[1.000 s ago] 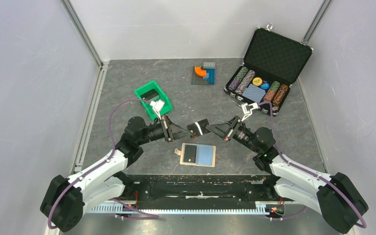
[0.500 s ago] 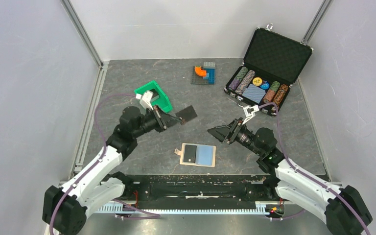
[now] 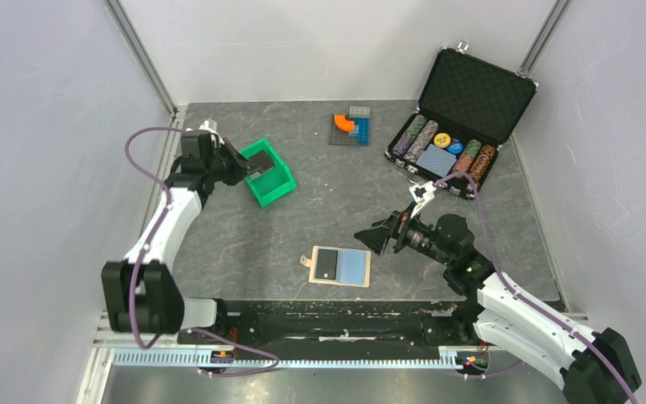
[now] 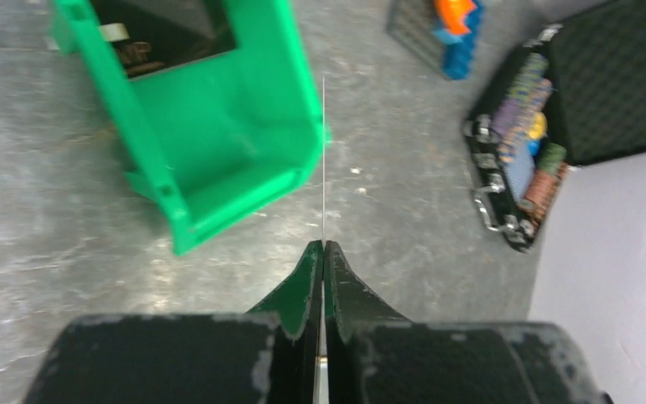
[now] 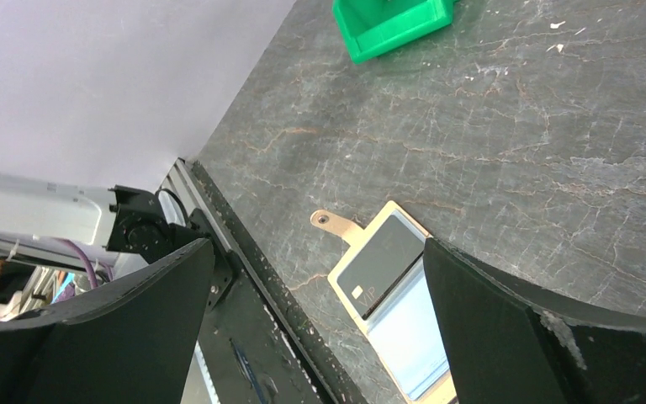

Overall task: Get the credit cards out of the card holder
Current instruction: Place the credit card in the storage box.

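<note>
The card holder lies spread open on the table near the front edge, strap tab to the left. One dark credit card sits in its left pocket, beside the light blue right pocket; the right wrist view shows this card too. My right gripper stands open just right of the holder, holding nothing. My left gripper is shut on another credit card, seen edge-on, beside the green bin. A further dark card lies inside that bin.
An open black case of poker chips stands at the back right. A small stack of orange and blue blocks sits at the back middle. White walls close in the table on three sides.
My right gripper let go of the credit card and opened, drawing back a little. My left arm swung the card from the table's middle to the green bin at the far left.
</note>
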`<state>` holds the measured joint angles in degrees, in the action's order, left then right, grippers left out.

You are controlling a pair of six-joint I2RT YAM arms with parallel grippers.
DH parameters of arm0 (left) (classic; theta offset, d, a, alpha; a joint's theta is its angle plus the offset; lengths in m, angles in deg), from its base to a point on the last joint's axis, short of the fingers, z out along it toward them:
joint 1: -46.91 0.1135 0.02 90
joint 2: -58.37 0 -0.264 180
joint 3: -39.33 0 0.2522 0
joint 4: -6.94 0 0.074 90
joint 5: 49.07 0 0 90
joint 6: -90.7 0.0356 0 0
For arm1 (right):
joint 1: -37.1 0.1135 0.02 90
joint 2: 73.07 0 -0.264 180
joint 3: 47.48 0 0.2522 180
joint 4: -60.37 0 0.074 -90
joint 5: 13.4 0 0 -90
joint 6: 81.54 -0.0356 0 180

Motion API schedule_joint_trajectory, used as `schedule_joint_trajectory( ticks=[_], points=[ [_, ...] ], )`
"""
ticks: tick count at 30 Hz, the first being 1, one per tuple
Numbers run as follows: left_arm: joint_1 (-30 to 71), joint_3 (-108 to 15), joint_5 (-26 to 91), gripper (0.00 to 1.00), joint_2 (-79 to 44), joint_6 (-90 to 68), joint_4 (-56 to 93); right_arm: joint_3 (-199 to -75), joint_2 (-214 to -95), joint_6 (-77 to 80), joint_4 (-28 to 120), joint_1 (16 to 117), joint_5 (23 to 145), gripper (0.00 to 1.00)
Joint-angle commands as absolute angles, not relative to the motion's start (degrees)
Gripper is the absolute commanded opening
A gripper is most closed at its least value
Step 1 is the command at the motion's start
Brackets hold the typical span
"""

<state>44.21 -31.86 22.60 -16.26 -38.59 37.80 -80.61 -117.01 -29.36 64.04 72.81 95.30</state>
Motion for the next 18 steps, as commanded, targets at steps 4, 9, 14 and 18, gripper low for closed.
schedule_joint_trajectory(
  ticks=[4, 9, 14, 18],
  points=[
    [49.0, -42.7, 26.8, 0.02, -27.5, -30.0, 45.7, -84.1, -116.7, -26.3, 62.3, 72.7, 98.8, 0.98],
    [50.4, -45.1, 25.2, 0.02, -33.5, -32.0, 43.3, -85.2, -116.7, -24.8, 60.7, 72.6, 97.5, 0.98],
    [50.5, -49.2, 24.2, 0.02, -39.2, -33.3, 42.3, -85.2, -116.1, -25.0, 60.5, 72.7, 97.0, 0.98],
    [50.5, -51.8, 23.4, 0.02, -42.0, -34.2, 41.8, -85.3, -116.2, -24.8, 59.7, 72.6, 95.9, 0.98]
  ],
)
